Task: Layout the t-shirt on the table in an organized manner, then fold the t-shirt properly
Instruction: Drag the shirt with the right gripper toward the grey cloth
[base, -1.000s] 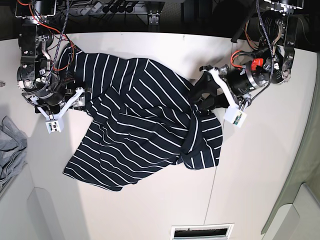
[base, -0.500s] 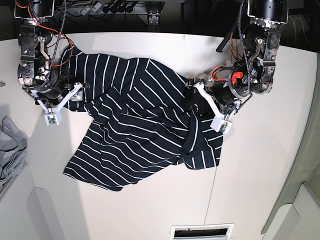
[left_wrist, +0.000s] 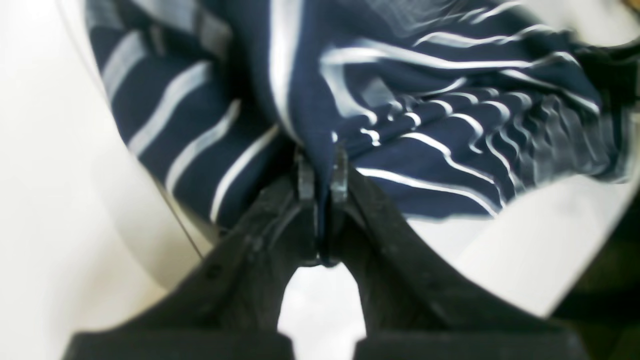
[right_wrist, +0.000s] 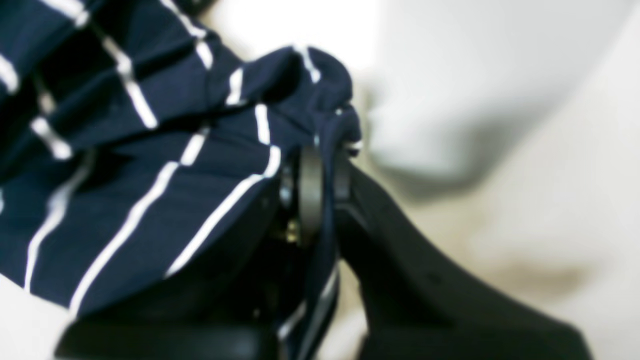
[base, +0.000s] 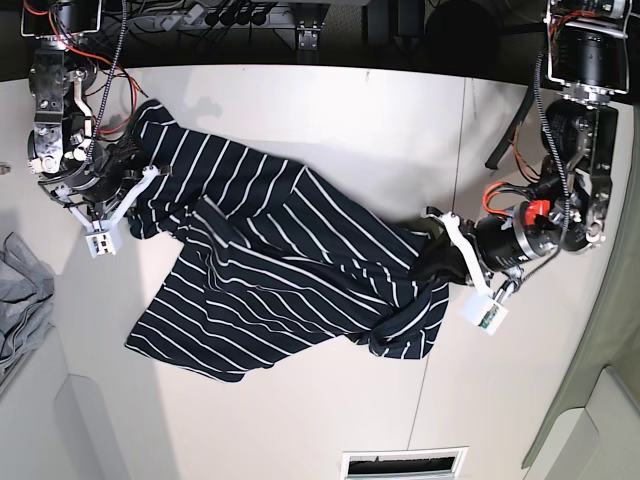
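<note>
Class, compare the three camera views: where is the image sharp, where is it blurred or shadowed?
Base view: sharp; the t-shirt lies evenly lit on the table, under a dark top strip. Left wrist view: streaked stripes at right, left gripper fairly crisp. Right wrist view: soft throughout; right gripper readable, background a pale haze with a grey shadow.

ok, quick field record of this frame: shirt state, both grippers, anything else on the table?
shirt: dark navy white-striped fabric t-shirt, crumpled, not laid flat
surface: white matte table
left gripper: fingers shut on t-shirt fabric, at the shirt's right end in the base view
right gripper: fingers shut on t-shirt edge, at its upper-left end
other: light-grey cloth at the base view's left edge, apart from shirt
fold: not started
</note>
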